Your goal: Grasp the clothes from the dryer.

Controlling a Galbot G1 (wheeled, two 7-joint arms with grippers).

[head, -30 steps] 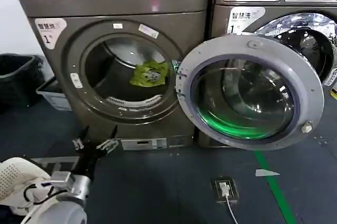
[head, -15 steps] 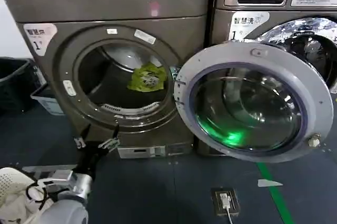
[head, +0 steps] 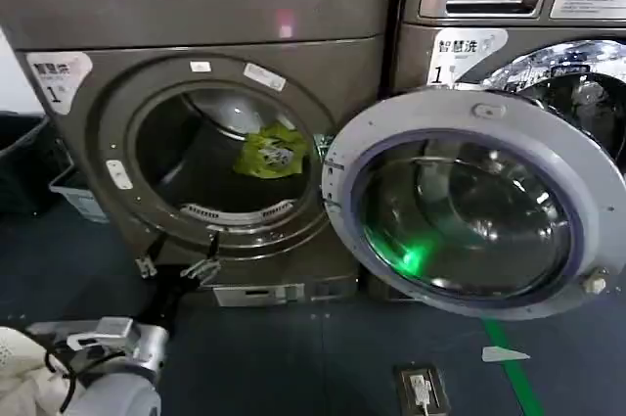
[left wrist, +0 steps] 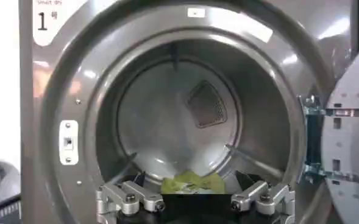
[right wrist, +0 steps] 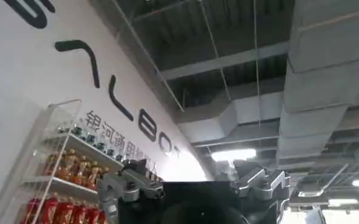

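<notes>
Lime clothes (head: 273,152) lie far inside the dryer (head: 196,15) drum, beyond and right of the left gripper (head: 179,266); jaws wide, empty.

I read clothes (head: 271,152) as lime yellow-green w/ dark and white print (small); dryer (head: 205,15) brown-grey metallic, door (head: 476,203) rim grey.

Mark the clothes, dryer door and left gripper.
clothes (head: 272,152), head view, middle of the garment.
dryer door (head: 469,110), head view, grey rim.
left gripper (head: 177,262), head view, between open fingertips.
</notes>
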